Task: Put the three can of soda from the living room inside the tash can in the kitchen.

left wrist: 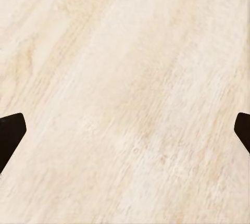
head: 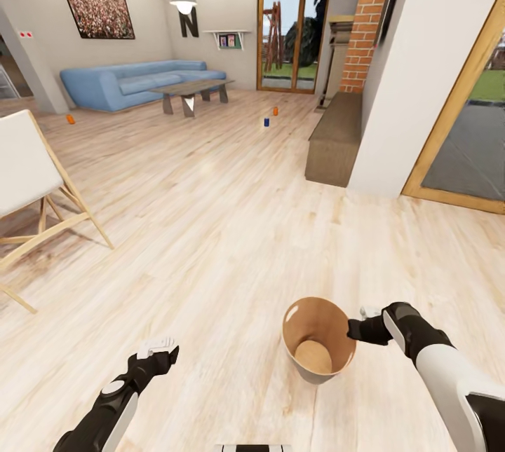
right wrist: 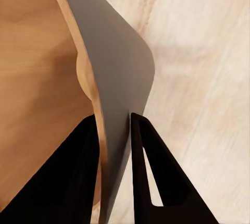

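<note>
Head view: the right claw [head: 356,330] pinches the tash can [head: 318,340] by its rim; the three can of soda [head: 266,122] stand far ahead on the floor [head: 210,228] — carry it level. Left wrist view: the left claw [left wrist: 125,133] gapes empty. Right wrist view: one finger sits either side of the wall — a firm grip.

1. The light wood floor [head: 231,228] runs from the near foreground to the far wall.
2. Three soda cans stand upright on it, far off: an orange can [head: 70,119] near the blue sofa [head: 133,84], a dark blue can [head: 266,122], and another orange can [head: 275,111] just beside the blue one.
3. A low coffee table [head: 189,91] stands on the floor before the sofa.
4. A wooden-legged white chair [head: 31,179] rests on the floor at the left.
</note>
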Controlling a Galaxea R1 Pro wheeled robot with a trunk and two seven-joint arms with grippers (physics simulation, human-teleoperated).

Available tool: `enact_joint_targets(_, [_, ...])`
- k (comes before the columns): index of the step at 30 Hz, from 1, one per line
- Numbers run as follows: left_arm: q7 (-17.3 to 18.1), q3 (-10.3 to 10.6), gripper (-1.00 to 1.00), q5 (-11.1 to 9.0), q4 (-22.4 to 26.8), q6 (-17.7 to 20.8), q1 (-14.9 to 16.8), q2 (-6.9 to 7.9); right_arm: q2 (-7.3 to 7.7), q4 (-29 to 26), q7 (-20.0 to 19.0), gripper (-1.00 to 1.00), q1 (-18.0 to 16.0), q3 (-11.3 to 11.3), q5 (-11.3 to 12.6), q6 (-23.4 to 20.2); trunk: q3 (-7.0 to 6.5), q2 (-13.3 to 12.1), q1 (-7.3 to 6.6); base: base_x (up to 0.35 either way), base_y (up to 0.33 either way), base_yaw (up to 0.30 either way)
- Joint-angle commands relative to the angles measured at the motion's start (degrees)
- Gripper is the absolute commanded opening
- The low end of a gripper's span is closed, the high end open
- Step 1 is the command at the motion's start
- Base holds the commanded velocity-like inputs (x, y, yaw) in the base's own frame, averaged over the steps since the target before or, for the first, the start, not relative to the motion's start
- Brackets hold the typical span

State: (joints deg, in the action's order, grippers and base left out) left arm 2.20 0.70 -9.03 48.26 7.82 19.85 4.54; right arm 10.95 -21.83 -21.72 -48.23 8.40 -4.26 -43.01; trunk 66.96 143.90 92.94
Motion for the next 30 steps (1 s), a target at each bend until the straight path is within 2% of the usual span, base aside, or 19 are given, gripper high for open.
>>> enact_joint_targets(1, [0.0, 0.0, 1.0, 0.0, 0.0, 0.0, 0.0, 0.01, -0.01, 0.0, -0.2, -1.0, 0.0, 0.0, 0.5, -0.1, -0.23, 0.0, -0.02, 0.0, 0.0, 0.0])
enact_joint_targets(30, [0.0, 0.0, 1.0, 0.1, 0.0, 0.1, 0.0, 0.02, -0.47, 0.1, -0.2, -1.0, 0.0, 0.0, 0.5, -0.1, -6.65, -0.4, -0.77, 0.0, 0.0, 0.0])
